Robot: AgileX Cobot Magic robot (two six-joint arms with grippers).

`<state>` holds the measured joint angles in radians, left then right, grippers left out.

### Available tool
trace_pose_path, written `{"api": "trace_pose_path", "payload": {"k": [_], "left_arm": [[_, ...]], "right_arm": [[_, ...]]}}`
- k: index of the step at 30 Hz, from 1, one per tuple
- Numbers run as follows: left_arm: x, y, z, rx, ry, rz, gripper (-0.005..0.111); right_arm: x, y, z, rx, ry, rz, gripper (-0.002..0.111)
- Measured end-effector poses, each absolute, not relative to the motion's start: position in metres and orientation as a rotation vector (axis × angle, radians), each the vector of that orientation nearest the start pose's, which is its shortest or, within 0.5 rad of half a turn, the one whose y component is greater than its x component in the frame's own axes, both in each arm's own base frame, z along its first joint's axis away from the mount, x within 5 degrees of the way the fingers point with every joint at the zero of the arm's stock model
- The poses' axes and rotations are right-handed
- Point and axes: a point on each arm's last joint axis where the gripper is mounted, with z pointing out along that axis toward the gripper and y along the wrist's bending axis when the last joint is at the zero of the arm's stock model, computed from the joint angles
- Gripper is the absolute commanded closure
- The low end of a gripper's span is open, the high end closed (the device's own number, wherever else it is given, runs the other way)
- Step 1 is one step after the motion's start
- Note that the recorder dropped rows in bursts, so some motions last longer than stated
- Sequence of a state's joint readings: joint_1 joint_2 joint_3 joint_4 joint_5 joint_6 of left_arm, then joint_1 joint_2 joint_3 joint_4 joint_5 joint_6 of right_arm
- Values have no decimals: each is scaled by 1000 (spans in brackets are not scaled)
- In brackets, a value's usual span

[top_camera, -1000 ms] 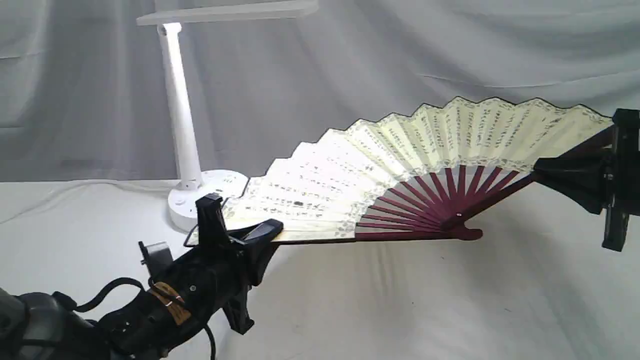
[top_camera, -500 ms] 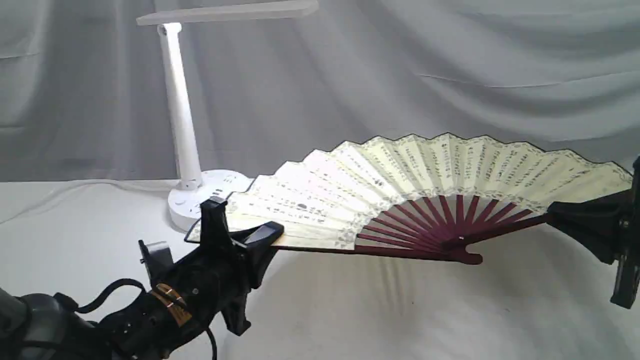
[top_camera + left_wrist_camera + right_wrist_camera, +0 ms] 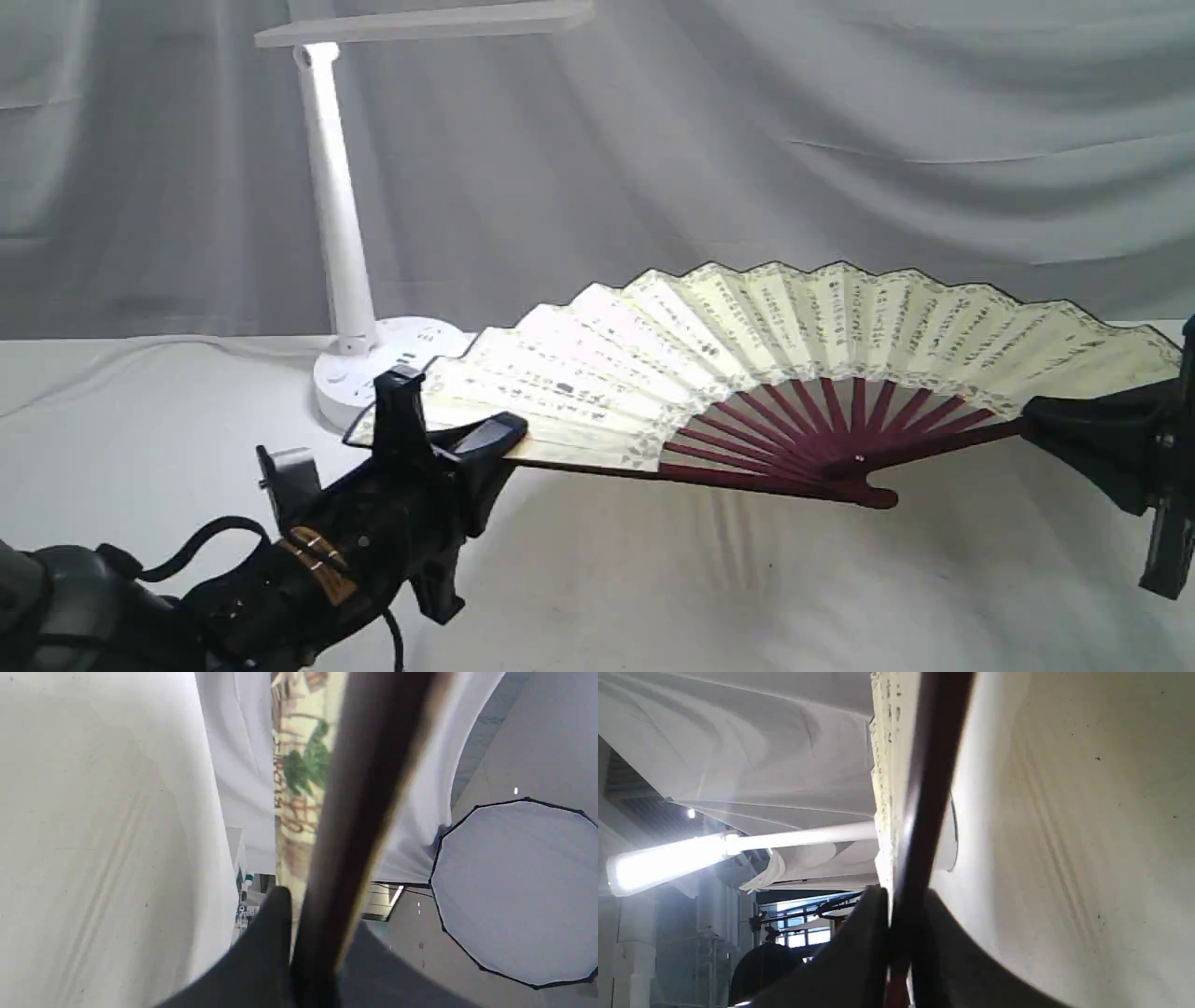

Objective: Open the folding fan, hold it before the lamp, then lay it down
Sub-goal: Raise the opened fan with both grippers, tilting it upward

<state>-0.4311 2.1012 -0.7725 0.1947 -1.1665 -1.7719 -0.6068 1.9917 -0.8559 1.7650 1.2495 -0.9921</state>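
The folding fan (image 3: 747, 345) is spread wide, cream leaf with black calligraphy, maroon ribs meeting at a pivot low over the white cloth. My left gripper (image 3: 448, 437) is shut on its left guard; in the left wrist view the dark guard (image 3: 355, 826) runs between the black fingers (image 3: 266, 952). My right gripper (image 3: 1036, 427) is shut on the right guard, seen edge-on (image 3: 924, 812) between its fingers (image 3: 868, 942). The lamp (image 3: 341, 243) stands behind the fan's left end, its head (image 3: 425, 23) high above; the lit head (image 3: 668, 861) also shows in the right wrist view.
A white cloth covers the table (image 3: 700, 597) and a grey draped backdrop (image 3: 840, 121) hangs behind. The lamp's round base (image 3: 383, 369) sits just behind the fan's left tip. A round softbox (image 3: 518, 891) shows in the left wrist view.
The fan has come down and tilted flatter: its right end dropped with my right gripper, and the pivot sank toward the cloth. My left gripper barely moved.
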Motion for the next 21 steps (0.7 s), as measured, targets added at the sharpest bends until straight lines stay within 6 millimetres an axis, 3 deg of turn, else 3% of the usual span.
{"api": "trace_pose_path", "payload": {"k": [5,14,21], "left_arm": [[328,-166,120,-1015,1661,-1655,107],[332,-158,131,-1062,1584,-1616,107],[329,-147,143,-1139,1487,-1581,107]], "right_arm": [[316,-111,144,972,1818,1572,108],[324,-87,145,922,1871,1623,108],[344,-71,160,815,1896,1650,108]]}}
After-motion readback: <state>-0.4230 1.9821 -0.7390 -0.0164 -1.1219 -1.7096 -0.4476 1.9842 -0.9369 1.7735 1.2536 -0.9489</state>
